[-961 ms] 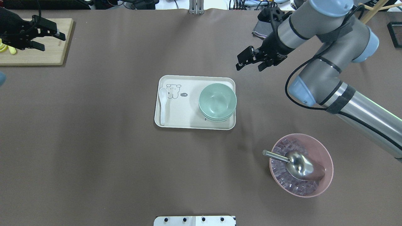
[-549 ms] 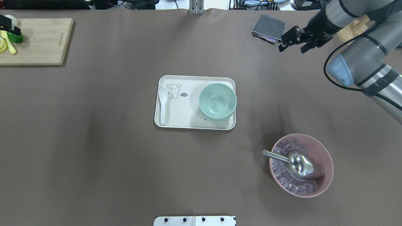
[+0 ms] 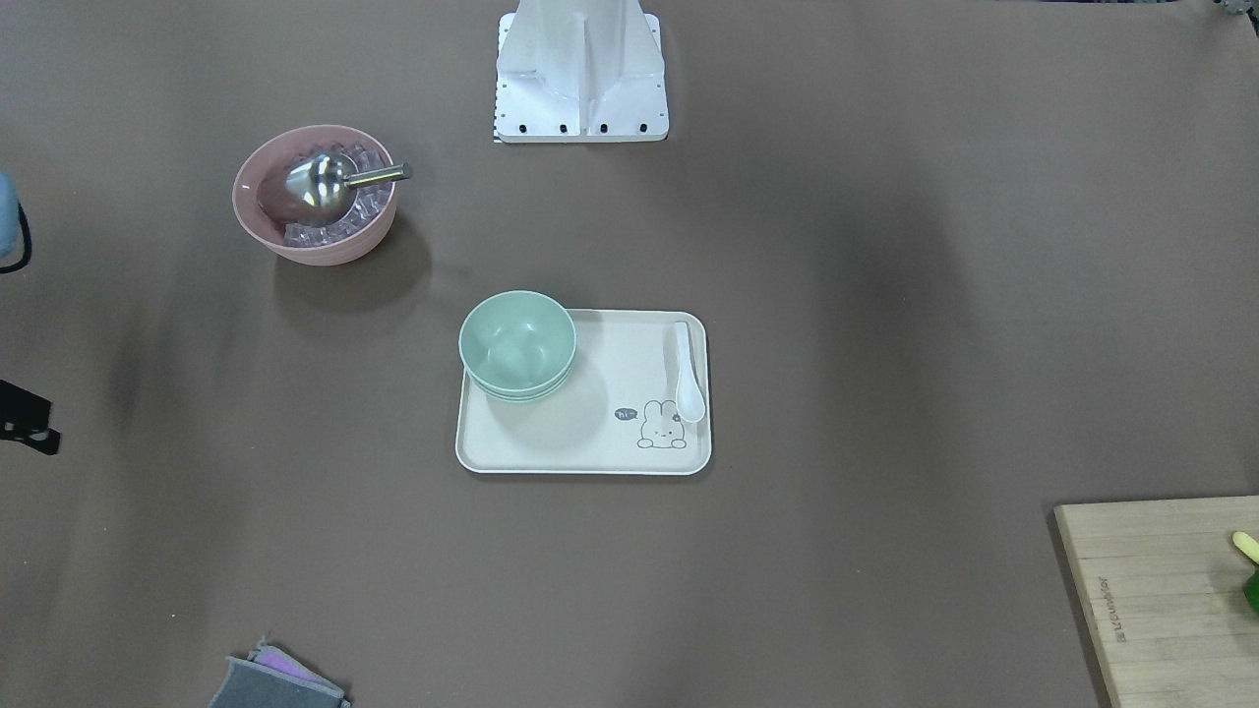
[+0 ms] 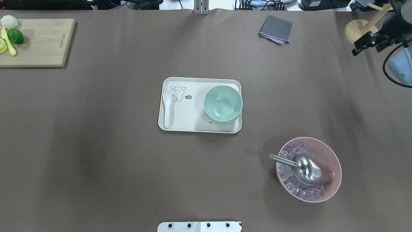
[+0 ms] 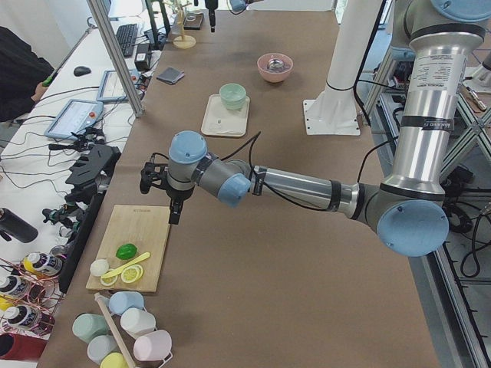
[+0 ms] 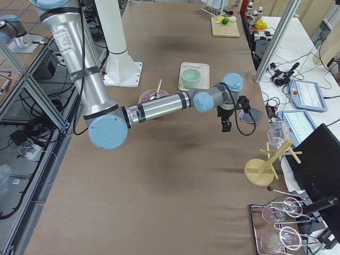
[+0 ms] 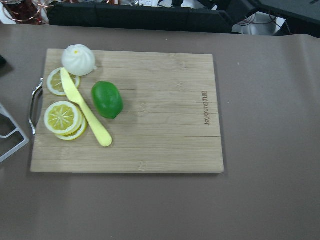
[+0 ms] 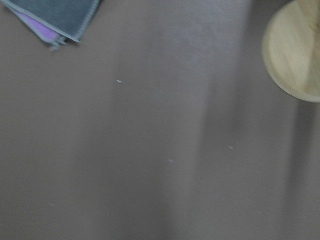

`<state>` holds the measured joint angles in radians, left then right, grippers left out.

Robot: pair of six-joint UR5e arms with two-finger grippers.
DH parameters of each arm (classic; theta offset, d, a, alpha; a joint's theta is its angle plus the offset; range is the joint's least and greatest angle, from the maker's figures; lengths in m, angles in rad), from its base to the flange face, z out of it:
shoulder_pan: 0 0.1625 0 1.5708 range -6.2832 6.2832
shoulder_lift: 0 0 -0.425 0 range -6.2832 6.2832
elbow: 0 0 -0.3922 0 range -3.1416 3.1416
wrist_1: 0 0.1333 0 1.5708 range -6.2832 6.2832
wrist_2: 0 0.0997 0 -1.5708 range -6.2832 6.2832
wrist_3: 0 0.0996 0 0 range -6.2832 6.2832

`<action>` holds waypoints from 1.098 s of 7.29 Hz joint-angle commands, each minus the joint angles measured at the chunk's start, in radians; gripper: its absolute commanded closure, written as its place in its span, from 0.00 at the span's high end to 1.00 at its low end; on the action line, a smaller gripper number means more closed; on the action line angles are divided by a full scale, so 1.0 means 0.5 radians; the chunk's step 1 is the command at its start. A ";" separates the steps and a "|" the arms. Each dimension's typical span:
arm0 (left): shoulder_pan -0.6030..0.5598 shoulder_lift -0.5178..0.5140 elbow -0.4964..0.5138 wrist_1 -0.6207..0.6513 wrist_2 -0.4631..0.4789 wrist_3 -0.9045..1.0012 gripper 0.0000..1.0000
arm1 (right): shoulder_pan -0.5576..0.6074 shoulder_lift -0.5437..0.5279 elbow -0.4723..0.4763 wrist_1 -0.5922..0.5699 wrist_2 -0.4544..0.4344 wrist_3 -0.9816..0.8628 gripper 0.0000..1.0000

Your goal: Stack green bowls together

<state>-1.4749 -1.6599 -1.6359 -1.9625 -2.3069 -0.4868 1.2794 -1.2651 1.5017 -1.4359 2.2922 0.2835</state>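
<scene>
Tableware on a brown table: the green bowls are seen nested in one pile at the right end of a tray in the overhead view, resting on it and touched by neither arm. A white spoon is laid along the tray's opposite end, beside a printed cartoon animal. The right pincer is held well apart from the pile, over the table's far right corner near a round wooden stand base; its jaws are spread wide and nothing is gripped between them. The left pincer is shown only from the side, near a wooden board on which a lime, lemon slices and a yellow knife are set out; it is open. A pink bowl of ice, a metal scoop lying in it, is placed toward the near right. A folded grey cloth is left at the far edge.
</scene>
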 commanded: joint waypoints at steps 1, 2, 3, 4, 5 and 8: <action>-0.008 0.074 0.020 -0.008 0.069 0.001 0.98 | 0.149 -0.282 0.030 -0.009 -0.077 -0.092 1.00; -0.008 0.132 0.020 -0.005 0.094 0.010 0.98 | 0.193 -0.450 0.131 -0.003 -0.084 -0.082 1.00; -0.020 0.178 0.035 0.001 0.101 0.019 0.98 | 0.221 -0.504 0.123 0.058 -0.151 -0.137 1.00; -0.059 0.190 0.026 0.019 0.104 0.022 0.98 | 0.230 -0.513 0.123 0.068 -0.139 -0.144 1.00; -0.063 0.221 0.038 0.023 0.107 0.077 0.98 | 0.254 -0.531 0.120 0.037 -0.130 -0.147 1.00; -0.063 0.185 0.053 0.482 0.116 0.577 0.98 | 0.325 -0.550 0.153 -0.238 -0.145 -0.341 1.00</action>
<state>-1.5075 -1.5589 -1.6116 -1.8067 -2.2502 -0.2754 1.4238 -1.5418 1.5701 -1.4810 2.2252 0.1830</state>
